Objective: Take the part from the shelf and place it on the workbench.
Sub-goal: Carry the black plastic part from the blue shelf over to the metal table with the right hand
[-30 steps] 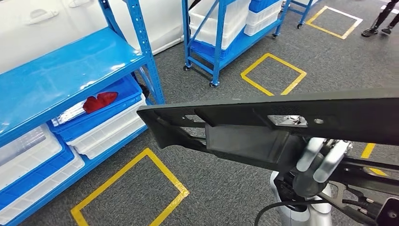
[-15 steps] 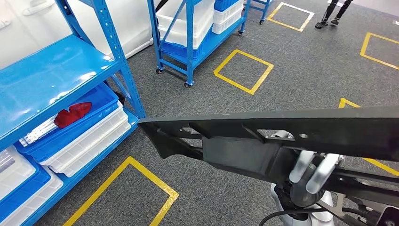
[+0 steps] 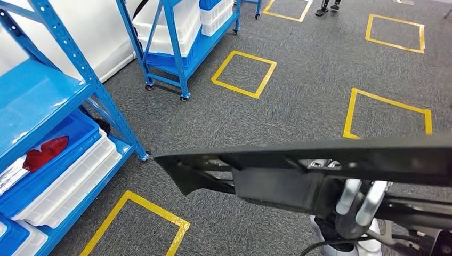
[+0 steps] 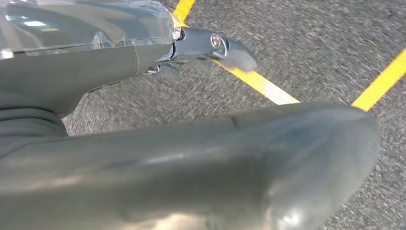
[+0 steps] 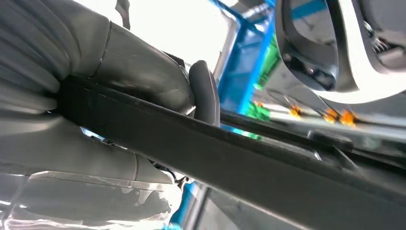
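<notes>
Right hand (image 3: 358,205) grips the long black part (image 3: 298,165) from under, fingers (image 5: 203,91) curled over its edge; part is held level in front of robot, above the grey carpet (image 3: 298,101). Left hand (image 4: 191,163) over floor w/ yellow tape, can't tell its state. Further left, blue shelf (image 3: 64,101) w/ bins.

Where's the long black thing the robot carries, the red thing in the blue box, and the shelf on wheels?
Long black plastic part (image 3: 298,160), head view: top bar.
Red object (image 3: 45,152), head view: its middle, in the blue bin.
Blue wheeled shelf cart (image 3: 176,50), head view: front upright post.
</notes>
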